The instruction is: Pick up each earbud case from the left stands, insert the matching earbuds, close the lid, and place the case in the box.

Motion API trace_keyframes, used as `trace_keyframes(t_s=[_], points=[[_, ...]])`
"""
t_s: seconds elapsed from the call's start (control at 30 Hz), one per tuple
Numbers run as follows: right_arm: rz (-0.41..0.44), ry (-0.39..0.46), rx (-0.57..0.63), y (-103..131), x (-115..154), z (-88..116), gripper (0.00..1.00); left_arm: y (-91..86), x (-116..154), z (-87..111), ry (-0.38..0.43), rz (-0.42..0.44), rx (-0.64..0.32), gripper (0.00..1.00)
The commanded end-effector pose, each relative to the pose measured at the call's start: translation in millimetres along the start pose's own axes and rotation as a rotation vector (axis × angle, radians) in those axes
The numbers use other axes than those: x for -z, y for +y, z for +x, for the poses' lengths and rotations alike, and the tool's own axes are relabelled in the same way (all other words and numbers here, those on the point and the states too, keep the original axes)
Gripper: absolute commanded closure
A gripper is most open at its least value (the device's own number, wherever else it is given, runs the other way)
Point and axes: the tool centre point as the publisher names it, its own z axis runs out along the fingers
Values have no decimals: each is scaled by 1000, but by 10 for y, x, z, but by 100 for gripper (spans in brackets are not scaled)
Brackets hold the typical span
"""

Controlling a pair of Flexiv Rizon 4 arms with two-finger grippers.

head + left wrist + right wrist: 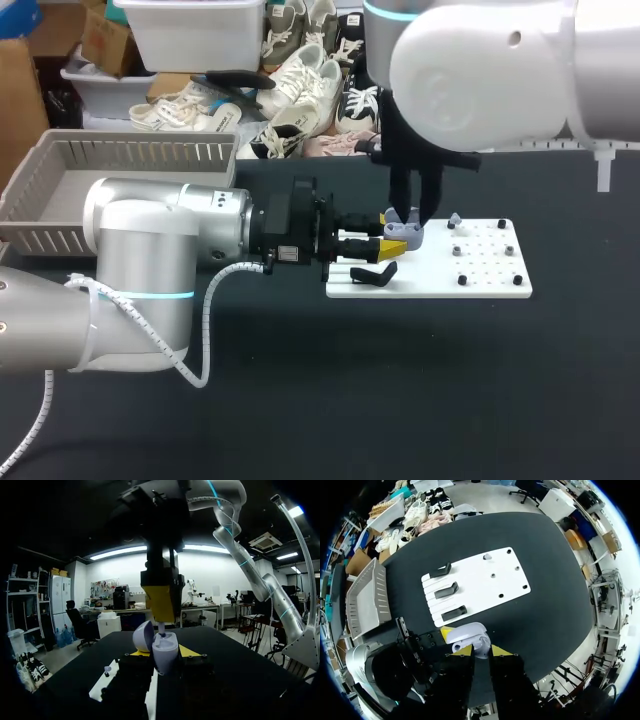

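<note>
earbud case [165,654]: lavender, with its lid tipped open to one side. We saw it held in the air above the left end of the white board [490,278], not resting on it.
left claw [392,230]: closed on the earbud case, with one yellow tip against each side of the body. The arm reached in level from the left.
right claw [481,651]: it hung straight down over the open case with its yellow tips close together. They pinched a small pale earbud [161,626].
earbud: upright under the right claw's tips. Its lower end was at the mouth of the case; we could not tell whether it was seated.
black stands [446,590]: three in a row along the board's left side, just beside the held case.
second earbud [487,557]: a small pale piece standing on the board near its far edge, well apart from both claws.
box [60,165]: a grey slatted bin on the counter [400,400], at the far left behind the left arm.
white board: flat on the dark counter, dotted with small black pegs on its right half.
</note>
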Motion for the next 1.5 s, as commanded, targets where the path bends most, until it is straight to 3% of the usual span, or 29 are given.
trace_keyframes(t_s=[0.03, 0.87, 0.9, 0.97, 1.07, 1.23, 1.5], points=[[10, 6, 0, 32, -2, -15, 100, -15, -2, 1, -1, -6, -2, 100], [65, 37, -4, 66, -168, -43, 100, -15, -2, 1, -1, -6, -2, 100], [65, 38, -4, 65, -170, -42, 98, -15, -2, 1, -1, -6, -2, 100], [64, 41, -6, 58, -172, -40, 78, -15, -2, 1, -1, -6, -2, 100], [41, 39, -7, 29, -127, -24, 65, -15, -2, 1, -1, -6, -2, 100], [-35, 24, -17, -111, 63, 17, 62, -15, -2, 1, -1, -6, -2, 100], [-209, -46, -55, -510, 252, -269, 56, -15, -2, 1, -1, -6, -2, 100]])
